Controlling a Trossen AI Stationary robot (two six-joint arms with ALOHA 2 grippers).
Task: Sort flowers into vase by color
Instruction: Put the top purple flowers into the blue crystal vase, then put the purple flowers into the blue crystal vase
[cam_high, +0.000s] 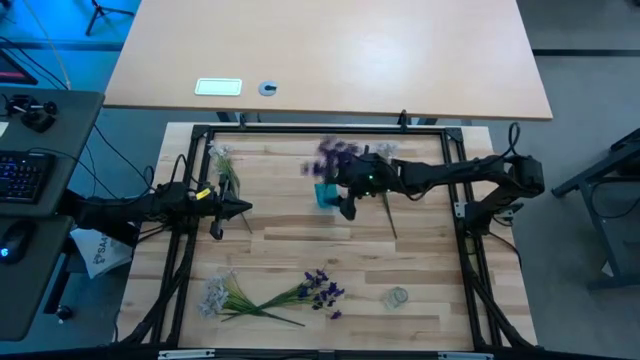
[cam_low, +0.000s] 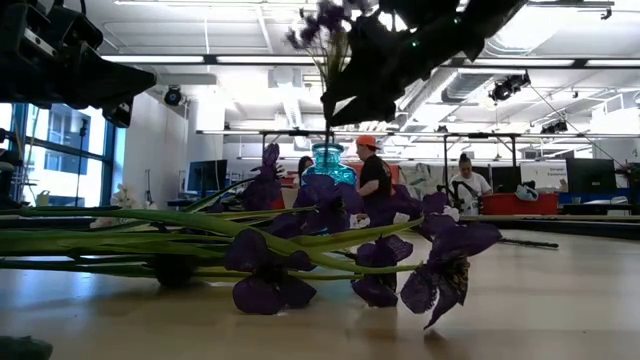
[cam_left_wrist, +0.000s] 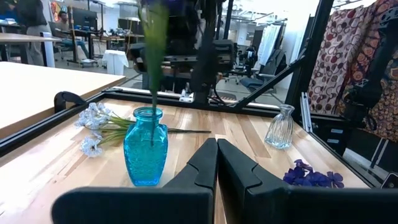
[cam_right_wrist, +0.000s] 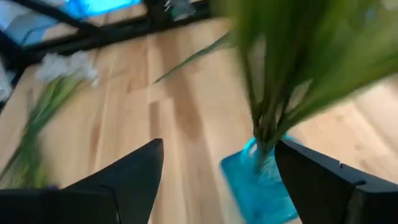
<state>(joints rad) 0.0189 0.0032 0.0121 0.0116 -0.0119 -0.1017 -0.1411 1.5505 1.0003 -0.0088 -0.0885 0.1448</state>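
A blue vase (cam_high: 325, 194) stands mid-table with purple flowers (cam_high: 336, 155) rising from it; their green stems (cam_right_wrist: 273, 93) stick down into its neck (cam_left_wrist: 148, 114). My right gripper (cam_right_wrist: 217, 171) hangs open just above and beside the vase (cam_right_wrist: 255, 186), its fingers wide on either side of the stems and touching nothing. Loose purple flowers (cam_high: 322, 290) and pale flowers (cam_high: 214, 295) lie flat near the front edge. More pale flowers (cam_high: 222, 160) lie at the far left. My left gripper (cam_high: 236, 208) waits shut at the table's left.
A small clear glass vase (cam_high: 397, 296) stands near the front right. One pale sprig (cam_high: 388, 212) lies right of the blue vase. A black frame (cam_high: 320, 128) borders the wooden table. People move about in the room beyond.
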